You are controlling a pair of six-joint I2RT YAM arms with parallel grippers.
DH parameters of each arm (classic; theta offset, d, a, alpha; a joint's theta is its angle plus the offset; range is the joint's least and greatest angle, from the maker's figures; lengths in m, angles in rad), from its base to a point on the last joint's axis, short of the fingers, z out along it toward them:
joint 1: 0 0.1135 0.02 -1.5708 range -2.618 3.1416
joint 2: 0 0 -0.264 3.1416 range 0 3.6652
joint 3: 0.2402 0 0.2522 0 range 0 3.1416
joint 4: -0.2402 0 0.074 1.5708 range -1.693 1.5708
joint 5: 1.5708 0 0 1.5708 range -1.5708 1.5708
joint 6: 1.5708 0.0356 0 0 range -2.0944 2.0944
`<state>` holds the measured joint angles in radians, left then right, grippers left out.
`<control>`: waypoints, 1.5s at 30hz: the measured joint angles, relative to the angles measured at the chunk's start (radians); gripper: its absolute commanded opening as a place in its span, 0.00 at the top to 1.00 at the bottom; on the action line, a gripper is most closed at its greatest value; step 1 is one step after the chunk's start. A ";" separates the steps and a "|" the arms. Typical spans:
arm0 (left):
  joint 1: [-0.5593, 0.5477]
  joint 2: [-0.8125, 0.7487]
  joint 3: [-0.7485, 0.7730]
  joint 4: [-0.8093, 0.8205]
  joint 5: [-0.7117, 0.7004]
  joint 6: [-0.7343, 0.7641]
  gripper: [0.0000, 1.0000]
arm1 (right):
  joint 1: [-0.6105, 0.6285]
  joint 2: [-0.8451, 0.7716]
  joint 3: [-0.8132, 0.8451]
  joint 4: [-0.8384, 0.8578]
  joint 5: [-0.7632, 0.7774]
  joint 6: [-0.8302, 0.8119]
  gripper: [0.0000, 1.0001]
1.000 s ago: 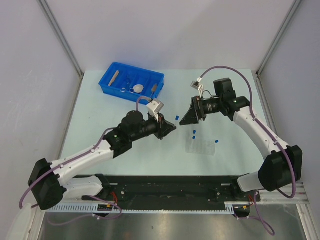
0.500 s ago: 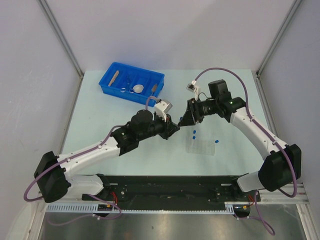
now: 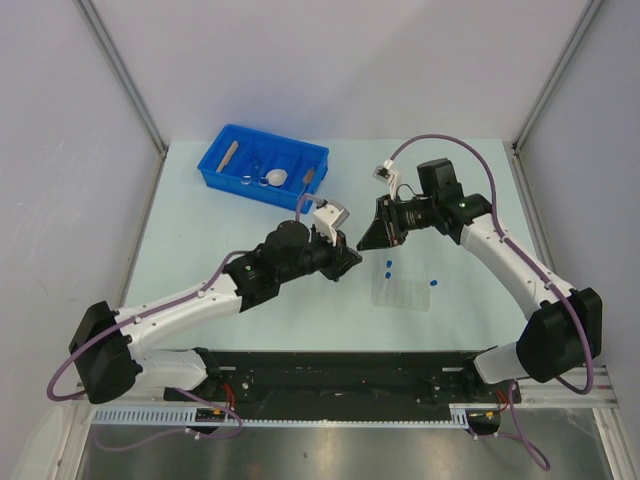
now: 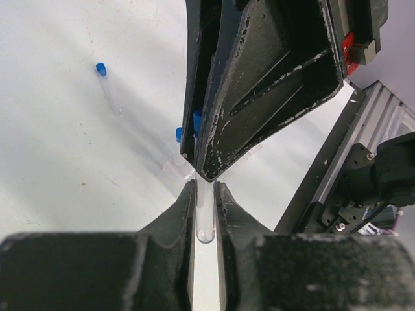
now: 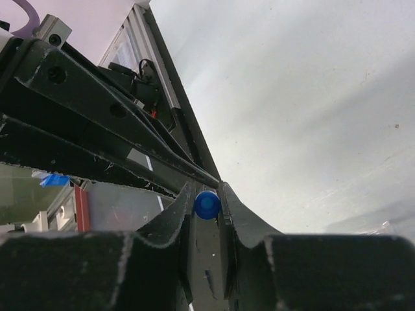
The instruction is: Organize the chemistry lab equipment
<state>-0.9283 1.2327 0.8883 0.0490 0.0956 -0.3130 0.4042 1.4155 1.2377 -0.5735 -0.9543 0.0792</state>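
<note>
A pale green table between white walls carries everything. Above its middle, one small clear blue-capped tube is held off the surface by both arms at once. The left gripper is closed narrowly on the tube's rounded clear end. The right gripper is closed just as narrowly on its blue cap, and the black tips of the two meet nose to nose. Just to the right of them, nearer the arm bases, one clear plastic tube rack lies on the table. The top view shows three more capped tubes at the rack: a close pair of caps at its far left corner and a single cap at its right edge. Whether any of these stand in the rack I cannot tell. The left wrist view shows one loose capped tube lying flat on the table. Well apart, at the far left, one large blue plastic bin holds one flat wooden stick, one small white round dish and one thin brown-handled tool.
</note>
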 measured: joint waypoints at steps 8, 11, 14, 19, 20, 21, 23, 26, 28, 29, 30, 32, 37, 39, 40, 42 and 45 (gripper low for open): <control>-0.005 -0.038 -0.020 -0.004 -0.077 0.005 0.03 | 0.006 -0.020 0.001 -0.073 0.064 -0.173 0.94; 0.009 -0.152 -0.094 -0.003 -0.113 0.003 0.00 | 0.009 -0.053 -0.002 -0.111 0.107 -0.272 0.94; 0.073 -0.271 -0.149 -0.018 -0.115 -0.001 0.00 | 0.010 -0.117 -0.033 -0.125 0.153 -0.377 0.94; 0.267 -0.422 -0.196 -0.090 -0.083 -0.005 0.00 | 0.034 -0.204 -0.108 -0.159 0.247 -0.550 0.93; 0.296 -0.449 -0.209 -0.104 -0.080 -0.006 0.00 | 0.038 -0.211 -0.124 -0.163 0.264 -0.572 0.93; 0.317 -0.472 -0.222 -0.121 -0.071 -0.007 0.00 | 0.044 -0.217 -0.145 -0.164 0.283 -0.594 0.93; 0.339 -0.500 -0.242 -0.144 -0.057 -0.010 0.00 | 0.054 -0.224 -0.192 -0.163 0.321 -0.628 0.93; 0.353 -0.515 -0.271 -0.167 -0.037 -0.020 0.00 | 0.071 -0.225 -0.257 -0.144 0.371 -0.655 0.92; 0.354 -0.513 -0.287 -0.172 -0.028 -0.029 0.00 | 0.077 -0.225 -0.292 -0.129 0.396 -0.661 0.92; 0.354 -0.511 -0.295 -0.176 -0.024 -0.033 0.00 | 0.078 -0.225 -0.305 -0.120 0.405 -0.662 0.92; 0.354 -0.509 -0.301 -0.179 -0.020 -0.038 0.00 | 0.079 -0.224 -0.313 -0.109 0.413 -0.663 0.92; 0.355 -0.503 -0.306 -0.182 -0.013 -0.045 0.00 | 0.080 -0.222 -0.319 -0.085 0.422 -0.663 0.92; 0.356 -0.496 -0.306 -0.182 -0.011 -0.050 0.00 | 0.089 -0.213 -0.326 -0.019 0.426 -0.655 0.92; 0.356 -0.491 -0.306 -0.182 -0.010 -0.053 0.00 | 0.094 -0.210 -0.340 0.008 0.426 -0.652 0.92; 0.356 -0.489 -0.306 -0.182 -0.010 -0.053 0.00 | 0.096 -0.207 -0.346 0.015 0.426 -0.651 0.92; 0.356 -0.486 -0.306 -0.182 -0.010 -0.053 0.00 | 0.100 -0.199 -0.360 0.033 0.426 -0.648 0.92; 0.356 -0.484 -0.307 -0.181 -0.010 -0.054 0.00 | 0.104 -0.182 -0.381 0.056 0.426 -0.644 0.91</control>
<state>-0.5724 0.7490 0.5808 -0.1322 0.0856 -0.3668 0.5083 1.2335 0.8562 -0.5171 -0.5278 -0.5644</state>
